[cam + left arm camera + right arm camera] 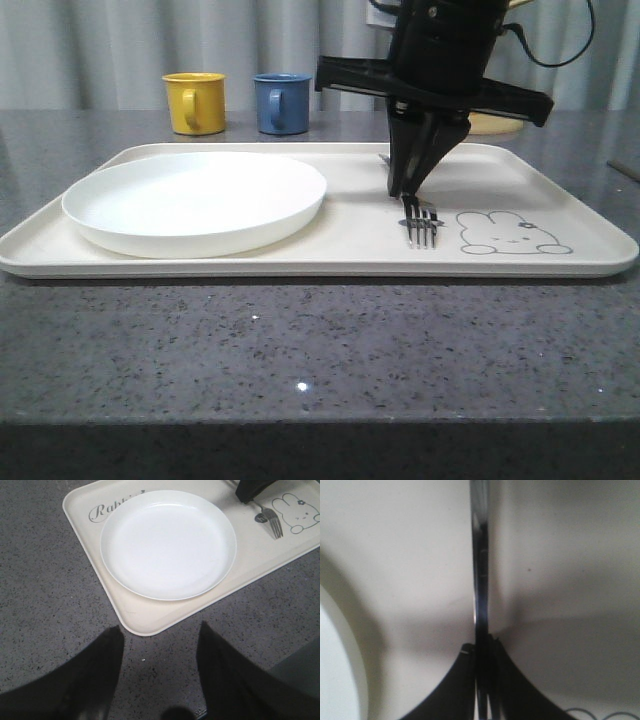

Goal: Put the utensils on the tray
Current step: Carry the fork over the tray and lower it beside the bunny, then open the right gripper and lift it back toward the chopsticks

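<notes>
The silver fork [421, 228] lies on the right half of the cream tray [300, 262], its tines beside the grey bunny drawing [512, 234]. My right gripper [403, 190] points down onto the fork's handle and is shut on it. In the right wrist view the handle [480, 580] runs straight out from between the closed fingers of that gripper [482, 647]. A round white plate [195, 200] fills the tray's left half. My left gripper [159, 632] hangs open over bare table, just off the tray's corner [145, 625], with the plate [167, 542] and fork [272, 522] beyond it.
A yellow mug [195, 102] and a blue mug [282, 103] stand on the grey speckled table [300, 350] behind the tray. A pale yellow object [495, 123] sits behind the right arm. Free tray surface lies between plate and fork.
</notes>
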Controlling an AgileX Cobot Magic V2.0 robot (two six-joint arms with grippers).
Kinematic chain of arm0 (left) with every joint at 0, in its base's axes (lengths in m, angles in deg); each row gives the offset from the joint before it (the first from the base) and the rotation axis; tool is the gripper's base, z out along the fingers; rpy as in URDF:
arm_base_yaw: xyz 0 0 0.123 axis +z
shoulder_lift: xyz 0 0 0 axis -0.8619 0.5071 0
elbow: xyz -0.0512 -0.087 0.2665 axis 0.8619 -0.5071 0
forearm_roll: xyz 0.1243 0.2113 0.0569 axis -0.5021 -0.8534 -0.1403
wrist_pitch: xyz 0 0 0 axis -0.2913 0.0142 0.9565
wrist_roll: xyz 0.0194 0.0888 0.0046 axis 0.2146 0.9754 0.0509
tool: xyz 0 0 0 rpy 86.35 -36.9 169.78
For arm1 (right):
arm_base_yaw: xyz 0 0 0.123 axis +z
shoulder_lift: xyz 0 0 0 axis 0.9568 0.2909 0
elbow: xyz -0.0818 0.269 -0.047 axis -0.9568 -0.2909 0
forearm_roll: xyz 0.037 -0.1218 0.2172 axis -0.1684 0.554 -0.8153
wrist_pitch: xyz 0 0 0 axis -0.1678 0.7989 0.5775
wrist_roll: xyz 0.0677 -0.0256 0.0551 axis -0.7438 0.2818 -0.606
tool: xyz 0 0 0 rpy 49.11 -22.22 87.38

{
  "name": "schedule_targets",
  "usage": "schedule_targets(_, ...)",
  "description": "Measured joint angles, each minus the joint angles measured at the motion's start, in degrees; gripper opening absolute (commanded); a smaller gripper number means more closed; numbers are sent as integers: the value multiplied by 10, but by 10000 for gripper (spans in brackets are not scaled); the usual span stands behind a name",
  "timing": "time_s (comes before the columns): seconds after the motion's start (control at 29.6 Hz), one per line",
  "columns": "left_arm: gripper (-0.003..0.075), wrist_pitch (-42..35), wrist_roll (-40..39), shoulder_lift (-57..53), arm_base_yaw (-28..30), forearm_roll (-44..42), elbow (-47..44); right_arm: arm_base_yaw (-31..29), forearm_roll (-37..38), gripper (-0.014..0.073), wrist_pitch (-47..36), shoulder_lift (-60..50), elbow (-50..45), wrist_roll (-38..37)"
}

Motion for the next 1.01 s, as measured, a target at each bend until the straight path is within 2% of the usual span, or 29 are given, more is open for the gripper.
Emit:
schedule_targets(0.17, 335, 0, 0, 0, 0, 0, 0, 0, -3, 212, -1, 1, 0, -2)
schedule_targets(0.3, 335, 0, 0, 0, 0, 0, 0, 0, -5, 295, -1, 1, 0, -2)
schedule_targets(0.68, 335, 0, 0, 0, 0, 0, 0, 0, 20, 307, -1, -19, 0, 18)
schedule_targets(1.01, 335, 0, 0, 0, 0, 0, 0, 0, 69, 307, 54, -94, -2, 106)
